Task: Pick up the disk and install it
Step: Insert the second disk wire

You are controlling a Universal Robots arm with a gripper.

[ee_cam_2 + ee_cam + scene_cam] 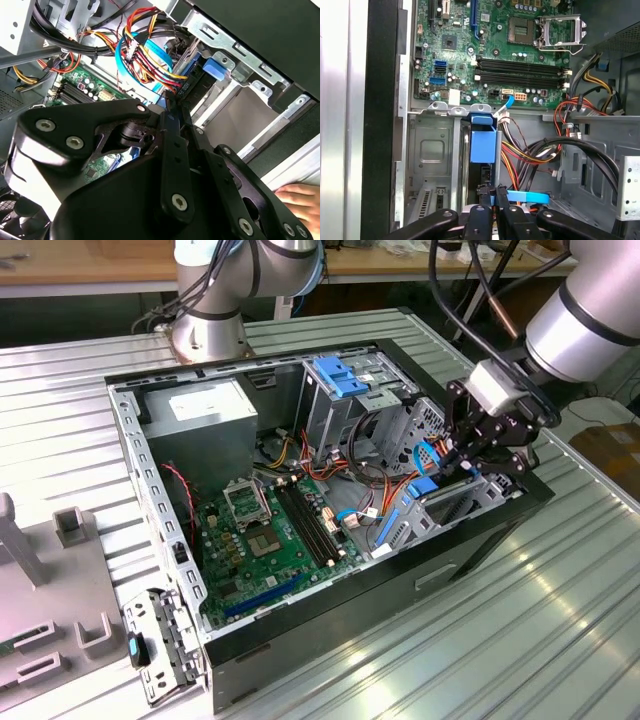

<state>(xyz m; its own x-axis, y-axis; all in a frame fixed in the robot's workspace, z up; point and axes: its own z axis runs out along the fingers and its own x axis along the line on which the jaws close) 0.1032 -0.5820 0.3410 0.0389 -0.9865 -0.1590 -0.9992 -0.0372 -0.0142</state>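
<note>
The gripper [492,192], fingers pressed nearly together, reaches into an open computer case [330,595] beside the blue-framed disk [483,145].

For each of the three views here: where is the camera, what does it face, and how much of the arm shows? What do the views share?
Exterior view: off the arm, looking down at the open computer case; arm and gripper at this view's right.
First wrist view: on the wrist, facing the motherboard and drive bay; gripper at a blue cable.
Second wrist view: on the wrist, past the linkage to cables; a hand at the edge.
Shared: gripper, motherboard, bundled cables.
</note>
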